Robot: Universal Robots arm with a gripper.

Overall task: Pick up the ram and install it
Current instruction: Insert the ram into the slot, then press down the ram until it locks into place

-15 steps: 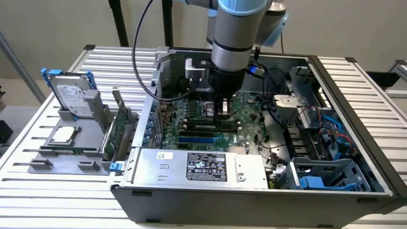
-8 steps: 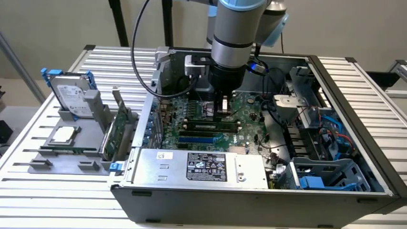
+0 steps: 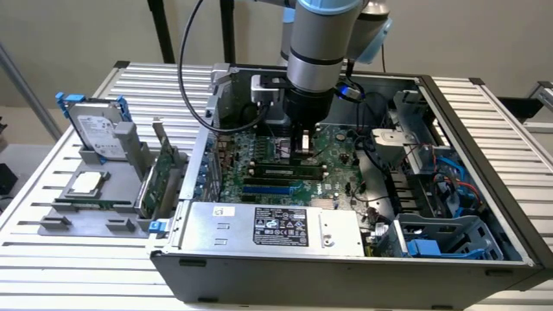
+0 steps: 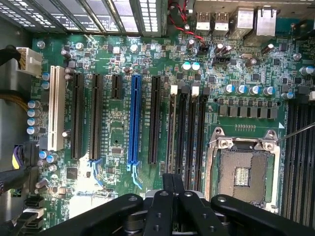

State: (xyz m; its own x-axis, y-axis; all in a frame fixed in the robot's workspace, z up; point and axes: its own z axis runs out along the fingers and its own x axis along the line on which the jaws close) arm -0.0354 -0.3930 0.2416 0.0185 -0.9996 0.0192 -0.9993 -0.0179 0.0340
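Exterior view: open computer case (image 3: 484,162) lies on a slatted metal table (image 3: 69,272). The Universal Robots arm (image 3: 318,39) comes straight down into the case over the green motherboard (image 3: 337,146). The gripper (image 3: 304,150) is low, just above the board. Jaw state is not readable from this angle.

The ram (image 3: 289,172), a long green stick with dark chips, appears to sit lengthwise in a memory slot. It is just beside the gripper tip at about 7 o'clock from it. I cannot tell whether the tip touches it. A blue expansion slot (image 3: 272,190) runs parallel, at 6 o'clock from the ram. The silver power supply (image 3: 276,227) is at 6 o'clock of the board, along the case's near wall. A blue drive cage (image 3: 449,243) is at 4 o'clock.

Outside the case, at 9 o'clock, a grey parts tray (image 3: 52,223) holds an upright hard drive (image 3: 93,133), a CPU (image 3: 87,183) lying flat, and an expansion card (image 3: 160,175) standing on edge.

Wrist view: the gripper (image 4: 173,177) has its two black fingers (image 4: 167,189) pressed together, with nothing seen between them. They point at the bank of black memory slots (image 4: 189,132). A stick cannot be made out in a slot from here. Next to that bank is the open CPU socket (image 4: 243,172) on one side. A black slot and then the blue PCIe slot (image 4: 134,118) are on the other. A white PCI slot (image 4: 56,108) is further out.
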